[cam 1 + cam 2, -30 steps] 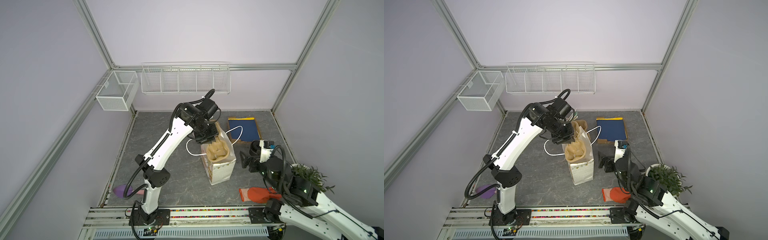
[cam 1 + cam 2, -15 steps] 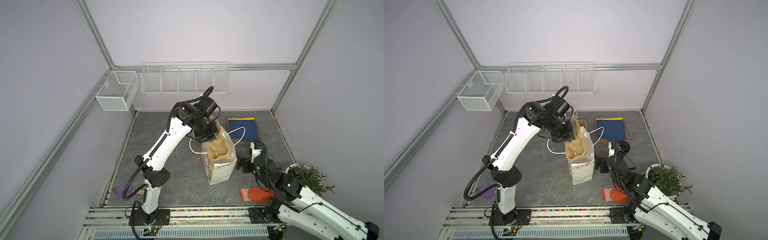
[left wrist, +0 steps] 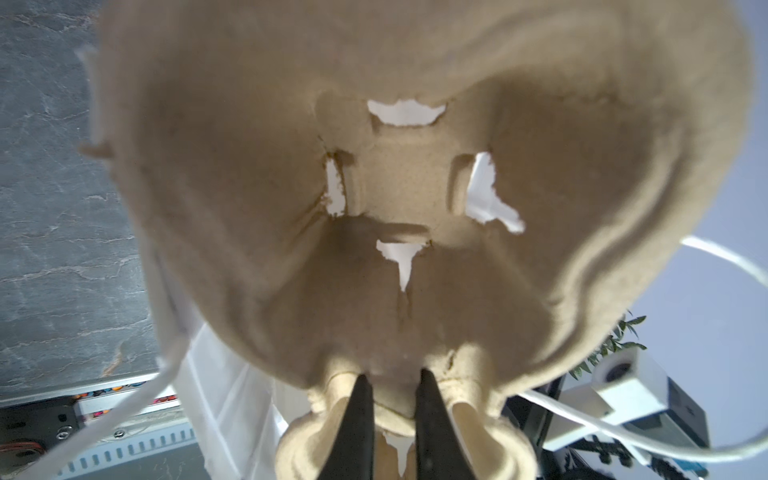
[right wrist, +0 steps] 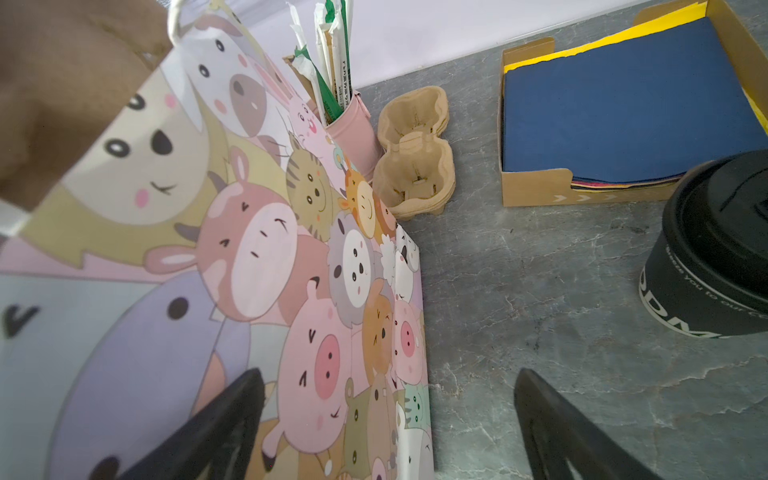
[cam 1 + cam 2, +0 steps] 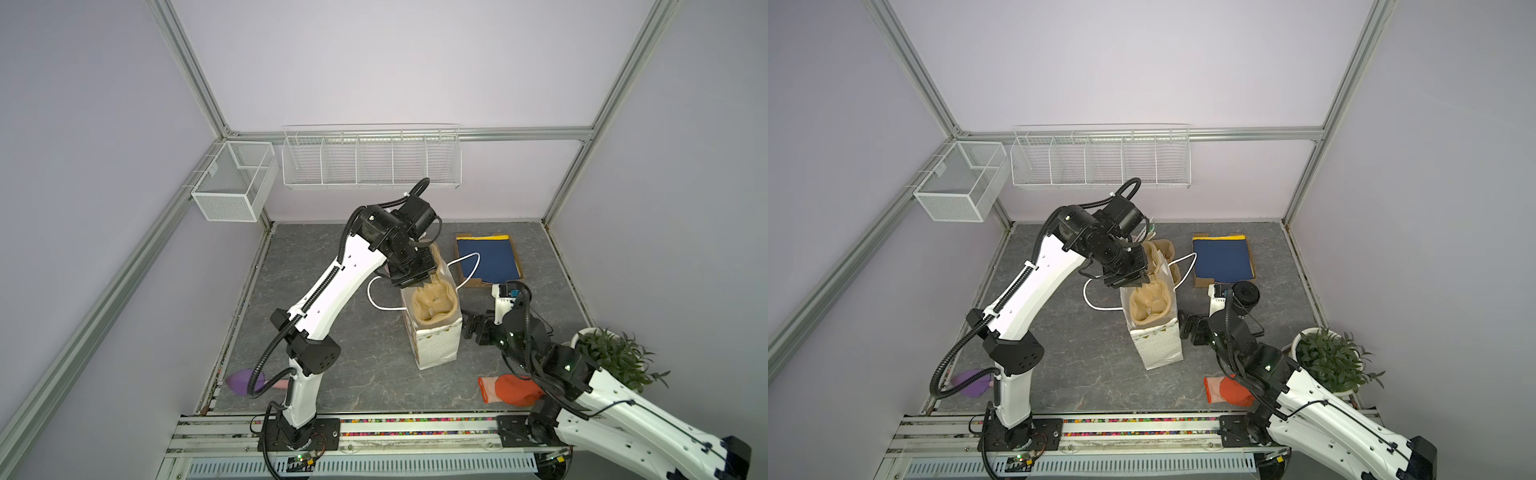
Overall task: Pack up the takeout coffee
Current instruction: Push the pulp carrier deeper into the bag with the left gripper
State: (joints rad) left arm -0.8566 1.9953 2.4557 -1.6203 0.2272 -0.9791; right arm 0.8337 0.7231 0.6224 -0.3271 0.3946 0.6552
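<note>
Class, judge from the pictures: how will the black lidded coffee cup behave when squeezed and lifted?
The coffee cup looks paper-walled, so a hard squeeze probably dents it. Its lid is on, so spills seem unlikely. Contents are hidden; weight can't be judged.

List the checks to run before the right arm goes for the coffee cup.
1. Right claw open and empty: ok.
2. Coffee cup standing upright, lid on: ok.
3. Right claw lined up with the cup: not ok; it faces a corner of the bag, and the cup stands off to one side.
4. Bag upright: ok.
5. Left claw shut on the cup carrier: ok.
6. Carrier seated down in the bag: not yet; the left claw still holds it up at the bag's mouth.
</note>
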